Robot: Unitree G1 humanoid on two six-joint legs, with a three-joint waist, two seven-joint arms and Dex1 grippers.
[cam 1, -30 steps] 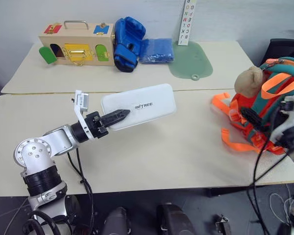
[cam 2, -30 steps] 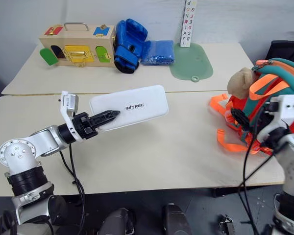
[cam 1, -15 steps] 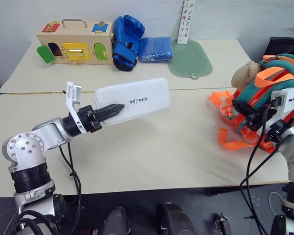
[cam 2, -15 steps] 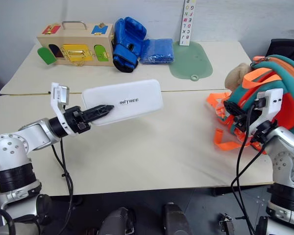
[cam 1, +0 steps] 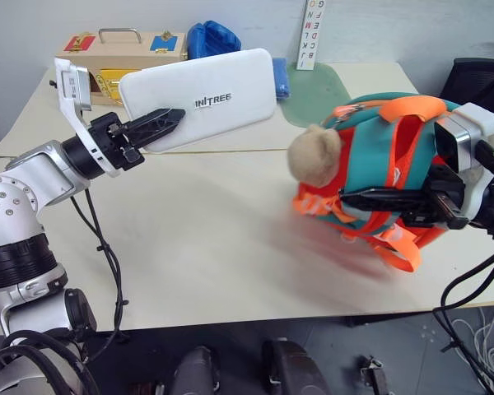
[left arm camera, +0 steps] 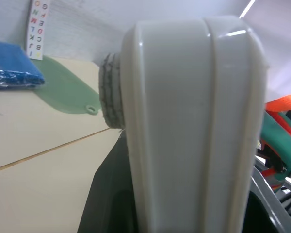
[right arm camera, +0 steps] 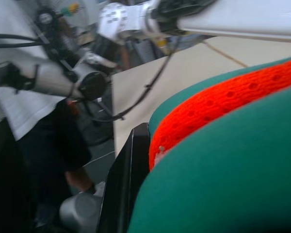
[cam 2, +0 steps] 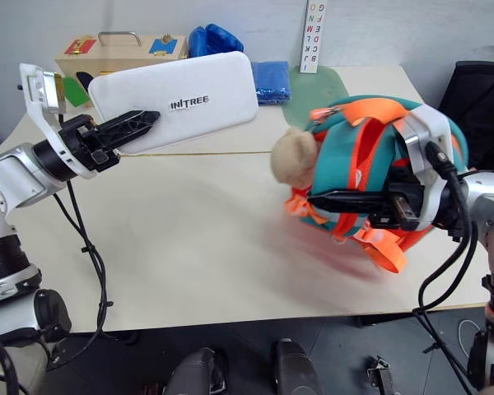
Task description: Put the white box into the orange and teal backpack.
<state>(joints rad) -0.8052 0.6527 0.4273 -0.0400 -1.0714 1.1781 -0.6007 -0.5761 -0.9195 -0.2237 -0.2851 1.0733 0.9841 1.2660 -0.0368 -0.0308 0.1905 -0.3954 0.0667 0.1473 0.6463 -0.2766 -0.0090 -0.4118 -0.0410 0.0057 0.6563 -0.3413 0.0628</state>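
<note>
our left gripper (cam 1: 152, 126) is clamped on the near end of the white box (cam 1: 199, 97), one black finger lying along its top face, and holds it in the air above the far left of the table (cam 1: 198, 255), long side running out to the right toward the bag. we judge it is held by the end so that the free end can lead into an opening. in the left wrist view the box's rounded edge stands right in front of the lens, with the green mat (left arm camera: 70, 94) and the blue cloth (left arm camera: 12, 73) behind it.

our right gripper (cam 2: 346, 202) is at the right, fingers together on the orange and teal backpack (cam 2: 370, 169), gripping what looks like its teal and orange strapping; the right wrist view shows one black finger pressed beside orange mesh and teal fabric. the bag is motion-blurred and seems tipped off the table, with the tan plush bear (cam 1: 315, 156) hanging on its left side, facing the box. we take it the bag is being brought up so its mouth meets the box, though we cannot see whether any zip or opening stands ready.

box and bag are well apart, so the insertion is not yet begun. the wooden latch box (cam 1: 119, 51) and the blue gloves (cam 1: 210, 37) sit at the far edge, out of the way.
</note>
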